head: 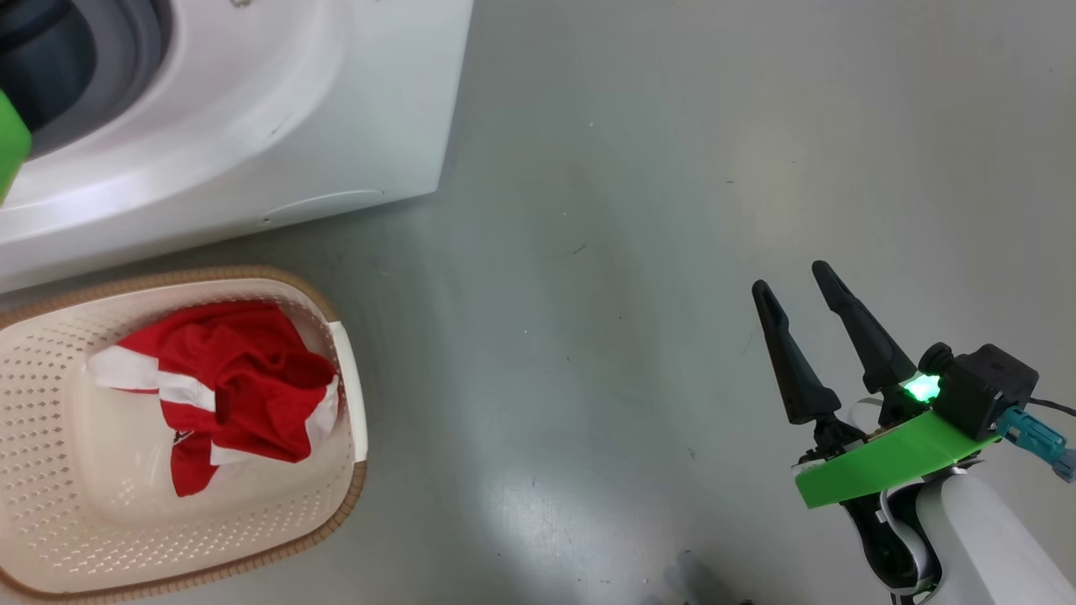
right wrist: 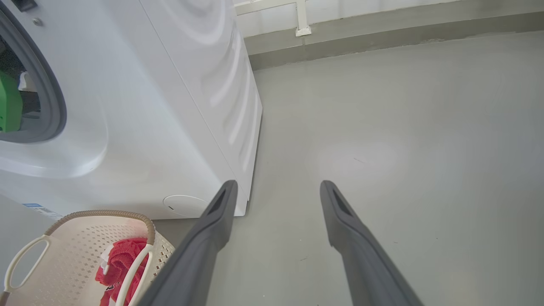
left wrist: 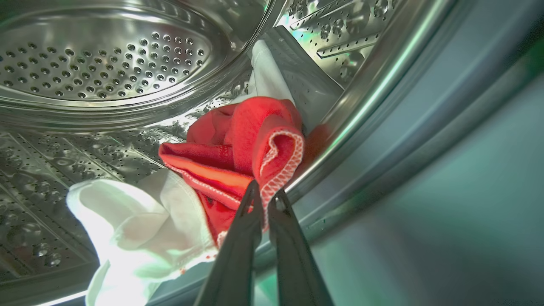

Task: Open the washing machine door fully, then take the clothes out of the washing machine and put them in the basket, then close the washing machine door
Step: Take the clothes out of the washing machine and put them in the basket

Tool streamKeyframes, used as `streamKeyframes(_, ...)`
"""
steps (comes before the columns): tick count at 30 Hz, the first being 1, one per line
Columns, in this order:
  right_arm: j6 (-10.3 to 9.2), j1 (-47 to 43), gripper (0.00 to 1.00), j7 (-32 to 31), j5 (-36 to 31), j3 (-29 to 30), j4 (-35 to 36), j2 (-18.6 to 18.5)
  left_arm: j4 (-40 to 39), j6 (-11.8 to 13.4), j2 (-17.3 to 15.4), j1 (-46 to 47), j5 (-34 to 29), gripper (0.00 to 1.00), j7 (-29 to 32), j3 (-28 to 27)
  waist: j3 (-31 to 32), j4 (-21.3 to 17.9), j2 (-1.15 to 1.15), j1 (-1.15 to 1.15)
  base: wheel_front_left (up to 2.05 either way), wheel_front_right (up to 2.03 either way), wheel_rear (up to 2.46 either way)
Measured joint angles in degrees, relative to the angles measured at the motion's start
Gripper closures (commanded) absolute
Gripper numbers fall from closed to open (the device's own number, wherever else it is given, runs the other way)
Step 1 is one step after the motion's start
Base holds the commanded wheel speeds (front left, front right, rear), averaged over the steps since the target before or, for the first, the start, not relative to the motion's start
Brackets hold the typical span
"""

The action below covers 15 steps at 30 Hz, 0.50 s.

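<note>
Leftward, within the washing machine's (head: 252,126) steel drum (left wrist: 106,63), the left gripper (left wrist: 265,195) pinches the stitched hem of a red garment (left wrist: 238,136) lying by the drum's front edge; it seems clamped shut, though the hem partly hides the tips. More clothes (head: 235,370) lie in the basket (head: 193,276) at the machine's foot. Rightward, the right gripper (head: 792,280) hangs spread open over the grey floor (head: 630,252).

Room: smooth grey floor (head: 656,210), soft glare patches.
I see a pale wall (right wrist: 382,5) above a grey skirting (right wrist: 382,32).
</note>
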State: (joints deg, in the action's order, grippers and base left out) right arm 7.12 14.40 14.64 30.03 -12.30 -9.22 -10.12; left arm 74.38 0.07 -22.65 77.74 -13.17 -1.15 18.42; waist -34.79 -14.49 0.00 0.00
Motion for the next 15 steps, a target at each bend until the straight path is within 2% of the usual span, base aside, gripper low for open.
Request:
streamKeyframes(8, 0.0, 0.01, 0.0, 0.0, -0.01, 0.15, 0.07, -0.05, 0.13, 0.99, 0.43, -0.03, 3.24, 1.0, -3.18, -1.0, 0.48, 0.65, 0.0, 0.0, 0.0, 0.0, 0.0)
streamKeyframes(15, 0.0, 0.01, 0.0, 0.0, -0.01, 0.45, 0.05, -0.19, -0.66, 2.59, 3.88, -1.35, 11.54, 1.0, -11.15, -7.87, 2.14, 2.22, 0.0, 0.0, 0.0, 0.0, 0.0)
